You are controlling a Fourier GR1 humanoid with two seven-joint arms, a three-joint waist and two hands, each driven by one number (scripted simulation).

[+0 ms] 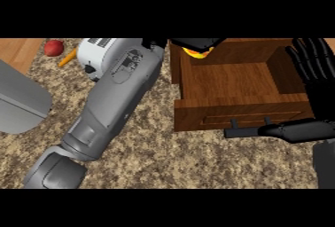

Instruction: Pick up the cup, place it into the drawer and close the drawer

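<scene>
left robot hand [196, 43] curls round the orange cup [198, 53] over the drawer [229, 113], at its far-left corner; likely light, rigid, best held by its sides.

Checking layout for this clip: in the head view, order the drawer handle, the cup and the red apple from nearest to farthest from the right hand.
From the right hand, at the view's right edge:
1. drawer handle, just left of its thumb.
2. cup, over the back-left corner of the drawer.
3. red apple, far upper left.
</scene>
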